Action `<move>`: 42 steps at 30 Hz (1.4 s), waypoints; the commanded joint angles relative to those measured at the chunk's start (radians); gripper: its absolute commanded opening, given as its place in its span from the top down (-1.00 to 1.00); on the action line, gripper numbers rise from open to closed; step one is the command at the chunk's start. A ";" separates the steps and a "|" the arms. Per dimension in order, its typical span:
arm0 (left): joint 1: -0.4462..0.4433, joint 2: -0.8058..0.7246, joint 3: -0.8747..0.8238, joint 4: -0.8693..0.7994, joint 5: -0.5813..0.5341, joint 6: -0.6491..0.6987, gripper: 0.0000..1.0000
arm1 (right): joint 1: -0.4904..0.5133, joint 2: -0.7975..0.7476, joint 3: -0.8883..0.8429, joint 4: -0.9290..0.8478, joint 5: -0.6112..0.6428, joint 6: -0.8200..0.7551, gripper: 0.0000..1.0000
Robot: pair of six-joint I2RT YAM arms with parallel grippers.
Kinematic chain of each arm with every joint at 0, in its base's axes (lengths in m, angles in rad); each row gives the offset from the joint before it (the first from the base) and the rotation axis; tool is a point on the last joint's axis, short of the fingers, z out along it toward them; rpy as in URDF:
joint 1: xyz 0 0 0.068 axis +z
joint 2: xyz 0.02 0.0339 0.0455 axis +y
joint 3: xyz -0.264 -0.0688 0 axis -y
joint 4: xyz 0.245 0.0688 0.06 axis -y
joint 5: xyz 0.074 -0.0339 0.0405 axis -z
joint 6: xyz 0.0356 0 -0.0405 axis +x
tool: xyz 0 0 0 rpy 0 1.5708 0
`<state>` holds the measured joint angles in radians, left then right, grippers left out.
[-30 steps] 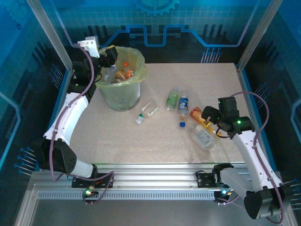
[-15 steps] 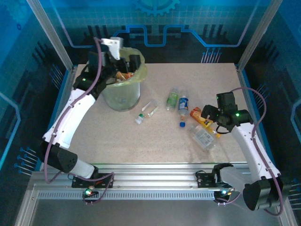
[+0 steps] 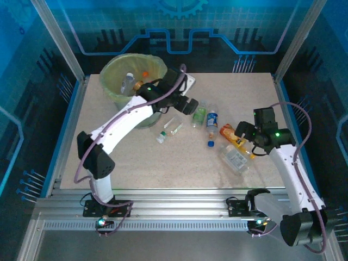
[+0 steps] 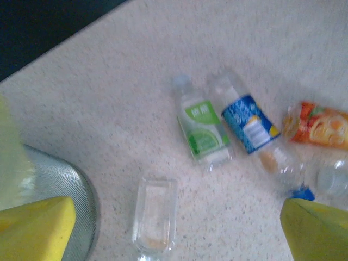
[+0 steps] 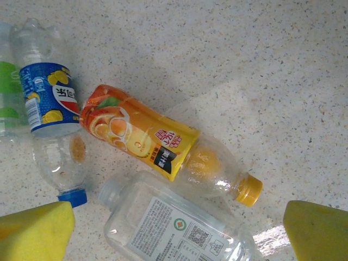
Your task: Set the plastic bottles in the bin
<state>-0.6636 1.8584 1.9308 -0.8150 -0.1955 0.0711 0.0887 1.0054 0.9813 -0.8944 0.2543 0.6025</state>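
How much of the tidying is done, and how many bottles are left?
Some is done: at least two bottles lie in the bin. Nothing is in hand: the left gripper hovers open over the green-labelled bottle, the right gripper open over the orange-labelled bottle. Five are left on the table: those two, the blue-labelled bottle, the big clear bottle and one small clear bottle.
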 commanded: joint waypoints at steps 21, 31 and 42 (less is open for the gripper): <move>0.015 0.332 0.032 -0.157 -0.097 0.012 -0.90 | -0.023 -0.060 -0.039 0.000 0.011 0.019 -0.99; 0.056 0.353 -0.021 -0.099 -0.086 -0.012 -0.91 | -0.024 -0.057 -0.050 0.013 0.000 0.025 -0.99; 0.074 0.404 -0.040 -0.048 -0.053 -0.033 -0.89 | -0.023 -0.054 -0.059 0.019 -0.001 0.028 -0.99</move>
<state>-0.5999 2.2269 1.9060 -0.8772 -0.2684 0.0578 0.0772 0.9546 0.9371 -0.8860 0.2543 0.6136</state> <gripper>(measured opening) 0.948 0.996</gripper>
